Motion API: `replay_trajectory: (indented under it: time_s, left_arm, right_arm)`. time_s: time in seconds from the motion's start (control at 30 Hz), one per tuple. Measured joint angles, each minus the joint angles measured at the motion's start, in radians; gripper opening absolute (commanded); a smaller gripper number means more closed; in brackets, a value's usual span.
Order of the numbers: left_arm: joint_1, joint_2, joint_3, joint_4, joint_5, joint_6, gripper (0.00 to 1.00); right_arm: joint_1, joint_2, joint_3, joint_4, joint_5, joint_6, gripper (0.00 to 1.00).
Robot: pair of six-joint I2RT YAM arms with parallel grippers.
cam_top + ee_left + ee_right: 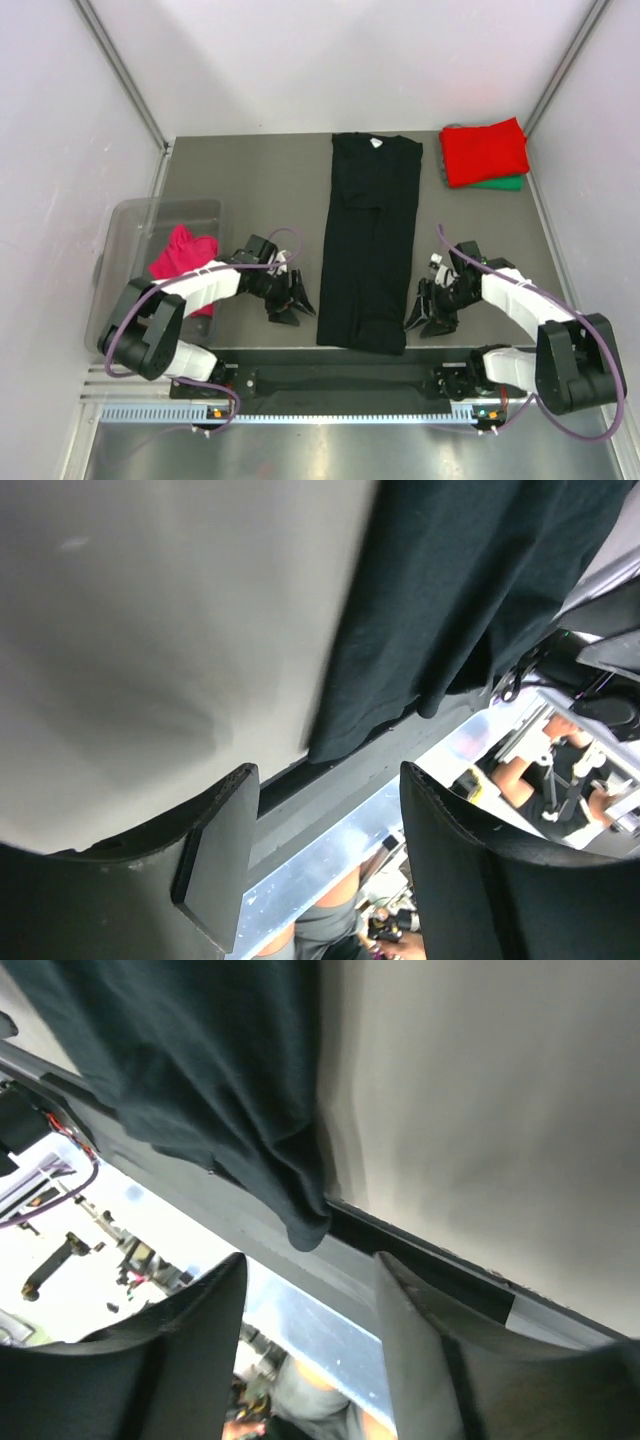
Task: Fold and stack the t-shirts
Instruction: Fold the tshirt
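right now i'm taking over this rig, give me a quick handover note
Left gripper: open, empty, beside the black t-shirt's near-left corner.
Right gripper: open, empty, by its near-right corner.
Black t-shirt: mid-table, folded into a long strip.
Done: red t-shirt folded on top of the green t-shirt, far right corner.
Left: fold the black one crosswise and stack it, then the magenta t-shirt lying in the clear bin.
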Motion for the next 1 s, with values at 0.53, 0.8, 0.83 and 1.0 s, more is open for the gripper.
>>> replay_trajectory:
  time_s: [0.53, 0.8, 0.83, 1.0]
  left_arm:
    - [-0.154, 0.163, 0.021, 0.124, 0.026, -0.080, 0.47]
    - [-0.169, 0.168, 0.020, 0.144, 0.019, -0.089, 0.00]
    - [-0.169, 0.168, 0.020, 0.146, 0.019, -0.089, 0.00]
    - [-0.156, 0.166, 0.027, 0.146, 0.018, -0.075, 0.00]
  right_arm:
    - [0.082, 0.143, -0.008, 0.057, 0.006, 0.042, 0.40]
    - [0.128, 0.191, -0.013, 0.118, 0.000, 0.075, 0.07]
    - [0.136, 0.195, -0.013, 0.129, -0.005, 0.076, 0.00]
    - [0.151, 0.192, -0.013, 0.157, -0.037, 0.102, 0.00]
